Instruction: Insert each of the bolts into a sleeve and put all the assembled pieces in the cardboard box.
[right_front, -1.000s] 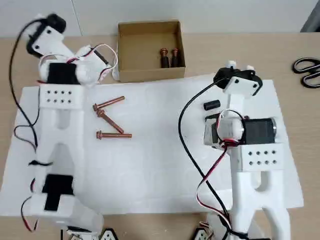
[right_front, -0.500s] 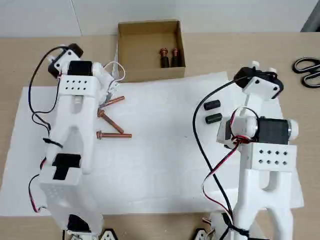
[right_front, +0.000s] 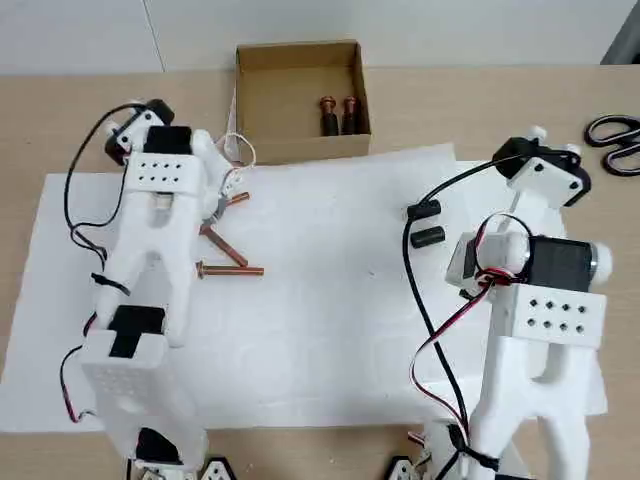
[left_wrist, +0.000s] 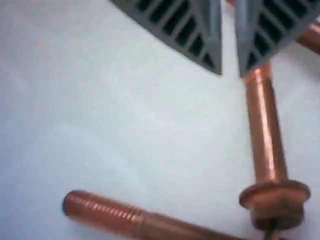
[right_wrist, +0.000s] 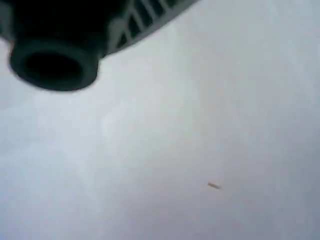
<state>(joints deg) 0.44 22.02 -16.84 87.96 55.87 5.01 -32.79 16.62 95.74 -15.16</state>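
Beneath the left arm (right_front: 160, 225), one bolt (right_front: 238, 198) lies — half hidden.

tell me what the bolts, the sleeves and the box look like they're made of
Bolts: copper-coloured metal with a polished finish; bright glints run along the shank, and fine threads show on the one lying beside it.
Sleeves: matte black with no shine; plastic, rubber or blackened metal, the look leaves it open.
Box: plain brown cardboard, dull, with thin folded walls.

The cardboard box (right_front: 300, 150) sits at the table's (right_front: 440, 100) back, two assembled pieces (right_front: 338, 113) in its right side. On the foam sheet (right_front: 320, 330) before it, bolts (right_front: 230, 270) lie left, sleeves (right_front: 424, 210) right.
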